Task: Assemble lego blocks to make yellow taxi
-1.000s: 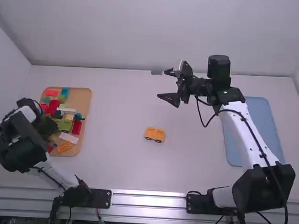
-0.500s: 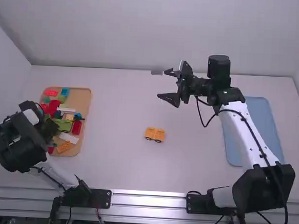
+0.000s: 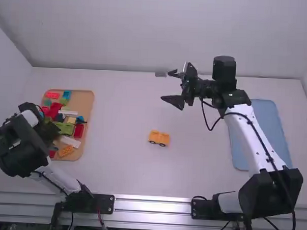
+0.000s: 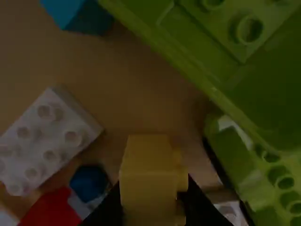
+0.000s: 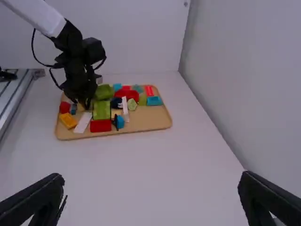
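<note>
In the high view my left gripper [image 3: 51,132] is low over the left part of the wooden tray, among the loose blocks. The left wrist view has my left gripper [image 4: 153,200] shut on a small yellow block [image 4: 148,176], still resting on the tray floor. An orange-yellow block vehicle [image 3: 159,138] with dark wheels rests on the table, centre front. My right gripper [image 3: 167,86] hangs at the table's far side, fingers spread and holding nothing; its own view also has the right gripper [image 5: 151,181] wide open.
The wooden tray [image 3: 88,104] carries red, green, blue, white and orange blocks. Green pieces [image 4: 235,70] and a white brick [image 4: 47,139] lie close around the left gripper. A blue tray [image 3: 267,125] sits at the right, partly behind the right arm.
The left gripper and wrist have shifted slightly over the wooden tray. My right arm has hardly moved, and the vehicle stays in place.
</note>
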Available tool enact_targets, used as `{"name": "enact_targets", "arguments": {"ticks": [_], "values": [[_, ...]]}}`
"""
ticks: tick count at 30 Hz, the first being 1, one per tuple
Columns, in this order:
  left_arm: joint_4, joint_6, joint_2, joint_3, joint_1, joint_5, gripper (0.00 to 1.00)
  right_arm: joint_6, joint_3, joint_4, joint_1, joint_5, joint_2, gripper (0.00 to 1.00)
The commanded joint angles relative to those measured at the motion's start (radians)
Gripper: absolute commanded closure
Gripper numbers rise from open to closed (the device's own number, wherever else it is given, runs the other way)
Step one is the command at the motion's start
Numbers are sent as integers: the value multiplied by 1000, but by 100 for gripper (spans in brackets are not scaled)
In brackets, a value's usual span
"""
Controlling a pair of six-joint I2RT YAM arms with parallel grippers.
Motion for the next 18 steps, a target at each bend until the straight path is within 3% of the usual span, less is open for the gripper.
{"name": "enact_targets", "arguments": {"ticks": [1,4,8,12,18], "values": [[-21,19,-99,37,-4,44,98,24,-5,24,26,34,-11,1],[3,71,-207,4,-12,150,98,142,-5,89,58,143,-9,1],[113,108,-498,-152,-64,183,98,341,-5,199,103,276,31,1],[218,189,-720,-283,-148,223,98,452,-5,274,108,241,82,1],[352,262,-1062,-467,-378,325,98,674,-2,448,84,8,220,1]]}}
